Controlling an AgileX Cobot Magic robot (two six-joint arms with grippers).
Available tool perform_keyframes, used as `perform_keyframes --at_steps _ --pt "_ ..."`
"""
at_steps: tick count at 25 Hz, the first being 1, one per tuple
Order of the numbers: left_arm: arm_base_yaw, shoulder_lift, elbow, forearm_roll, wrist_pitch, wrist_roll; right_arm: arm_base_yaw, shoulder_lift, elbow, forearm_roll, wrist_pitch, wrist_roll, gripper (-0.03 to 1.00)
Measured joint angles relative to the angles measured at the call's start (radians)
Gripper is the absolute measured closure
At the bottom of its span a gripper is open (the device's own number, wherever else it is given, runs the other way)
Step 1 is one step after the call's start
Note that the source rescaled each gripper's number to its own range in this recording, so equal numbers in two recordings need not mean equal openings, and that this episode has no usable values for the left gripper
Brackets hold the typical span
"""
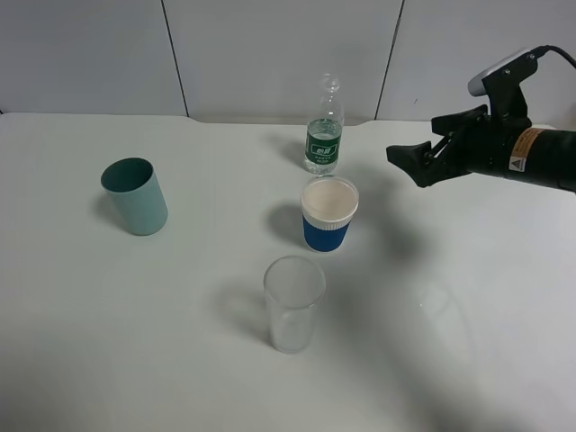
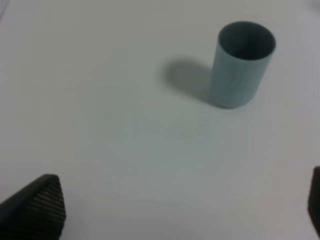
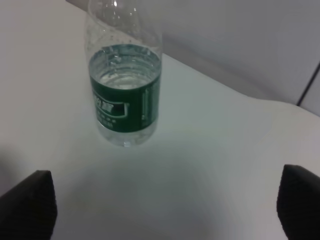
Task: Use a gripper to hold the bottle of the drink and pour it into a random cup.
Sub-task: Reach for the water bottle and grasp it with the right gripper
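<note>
The bottle of the drink (image 1: 325, 126) is clear with a dark green label and stands upright at the back middle of the table. It also shows in the right wrist view (image 3: 125, 95), partly filled. The cup (image 1: 328, 214), blue with a white rim band, stands just in front of it. My right gripper (image 1: 423, 142) is open and empty, hovering to the right of the bottle with its fingers pointing at it; in the right wrist view (image 3: 165, 205) both fingertips are set wide apart. My left gripper (image 2: 180, 205) is open and empty over bare table. It is out of the exterior high view.
A teal-green cup (image 1: 135, 195) stands at the left and also shows in the left wrist view (image 2: 243, 64). A tall clear glass tumbler (image 1: 293, 303) stands in front of the blue cup. The white table (image 1: 468, 315) ends at a panelled wall behind the bottle.
</note>
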Motion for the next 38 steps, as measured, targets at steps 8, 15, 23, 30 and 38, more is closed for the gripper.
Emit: perform_keyframes --at_steps 8,15,23,30,38 --pt "0.000 0.000 0.000 0.000 0.000 0.000 0.000 0.034 -0.085 -0.137 -0.006 0.114 -0.03" --pt "0.000 0.000 0.000 0.000 0.000 0.000 0.000 0.114 -0.154 -0.199 -0.026 0.185 -0.03" --pt "0.000 0.000 0.000 0.000 0.000 0.000 0.000 0.187 -0.230 -0.202 -0.030 0.191 -0.03" --pt "0.000 0.000 0.000 0.000 0.000 0.001 0.000 0.241 -0.288 -0.203 -0.036 0.191 -0.03" --pt "0.000 0.000 0.000 0.000 0.000 0.001 0.005 0.288 -0.300 -0.206 -0.057 0.172 -0.03"
